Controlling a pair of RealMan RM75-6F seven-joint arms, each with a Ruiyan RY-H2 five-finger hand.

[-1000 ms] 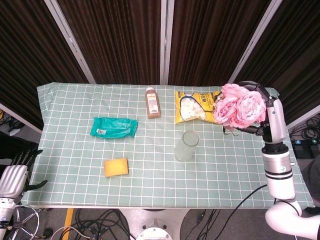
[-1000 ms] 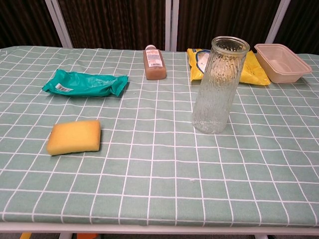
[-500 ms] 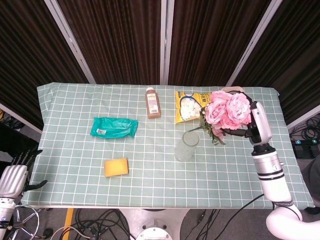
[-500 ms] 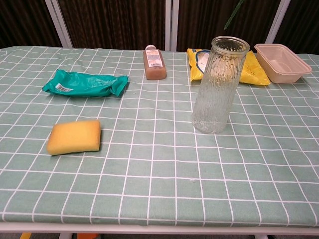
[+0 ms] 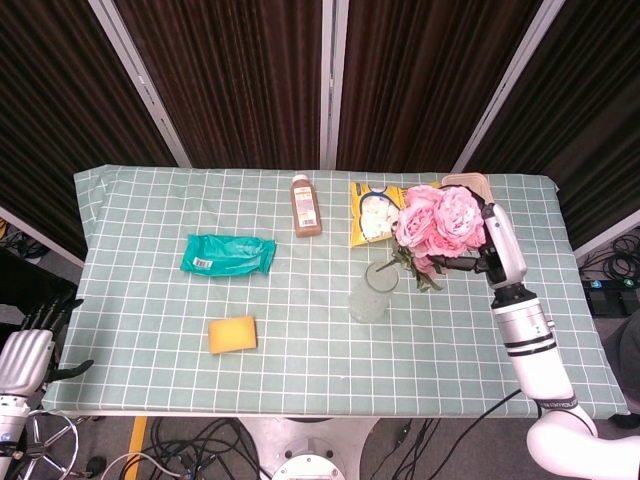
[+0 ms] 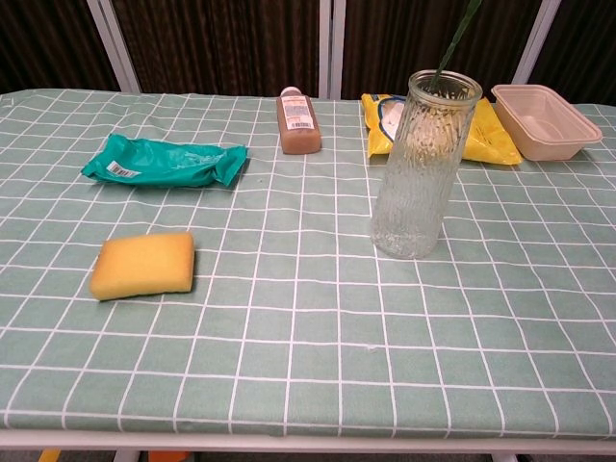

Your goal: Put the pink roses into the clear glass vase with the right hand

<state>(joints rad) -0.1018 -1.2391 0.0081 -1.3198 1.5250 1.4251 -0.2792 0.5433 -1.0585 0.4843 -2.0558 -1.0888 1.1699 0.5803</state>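
- Head view: the right hand (image 5: 487, 255) holds the pink roses (image 5: 437, 222) by the stems just under the blooms, up off the bench (image 5: 140, 290) and just right of the clear glass vase (image 5: 372, 292). The lower stems slant down and left toward the vase mouth — whether the tips are inside the rim I cannot tell from here.
- Head view: the left hand (image 5: 28, 352) hangs off the near-left corner, fingers apart, holding nothing.
- Head view: a brown bottle (image 5: 305, 206) and a yellow snack bag (image 5: 381, 212) lie on the far side, a green packet (image 5: 227, 254) to the left, a yellow sponge (image 5: 232, 334) nearer.
- Chest view: the vase (image 6: 422, 166) stands upright, tall and narrow, and a green stem (image 6: 456, 37) comes down from above to about its rim. Neither hand shows here. A beige tray (image 6: 545, 121) sits far right.
- My judgement: the bunch looks light but top-heavy, with soft petals that would crush, so the stems are the right place to grip — never the heads. The thin stems may flex and catch the rim; the vase is fragile glass and looks easy to tip with a sideways nudge.
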